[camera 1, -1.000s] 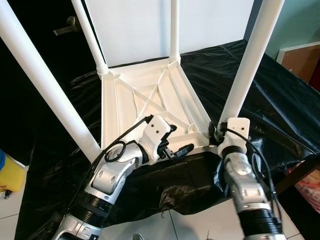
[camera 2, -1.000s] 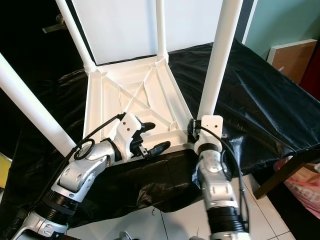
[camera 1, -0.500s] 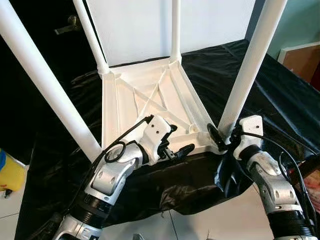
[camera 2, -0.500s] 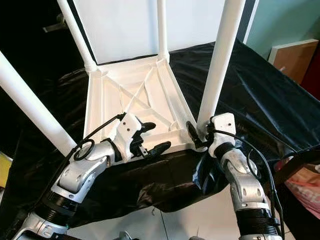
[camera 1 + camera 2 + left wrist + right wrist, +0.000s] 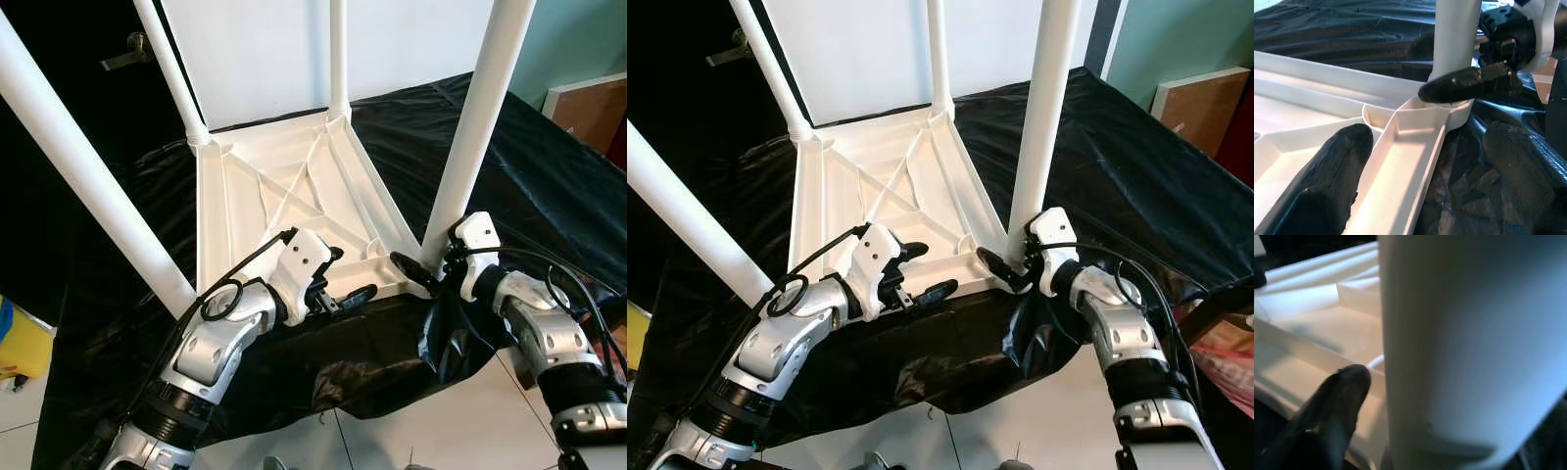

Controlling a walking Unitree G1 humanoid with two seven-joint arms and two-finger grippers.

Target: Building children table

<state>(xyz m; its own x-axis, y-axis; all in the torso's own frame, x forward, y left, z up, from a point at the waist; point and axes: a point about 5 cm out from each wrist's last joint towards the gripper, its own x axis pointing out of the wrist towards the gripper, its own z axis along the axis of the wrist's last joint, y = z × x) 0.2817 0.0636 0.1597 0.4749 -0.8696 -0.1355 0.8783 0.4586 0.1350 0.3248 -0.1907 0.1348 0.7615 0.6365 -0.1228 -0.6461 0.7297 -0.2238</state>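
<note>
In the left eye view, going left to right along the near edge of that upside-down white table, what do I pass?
Near-left leg → left claw → right claw → near-right leg.

An upturned white children's table (image 5: 294,196) lies on black plastic sheeting (image 5: 549,176), four legs standing up. The left gripper (image 5: 343,279) straddles its near rim, fingers apart. The right gripper (image 5: 423,270) is at the base of the near right leg (image 5: 475,127).
</note>
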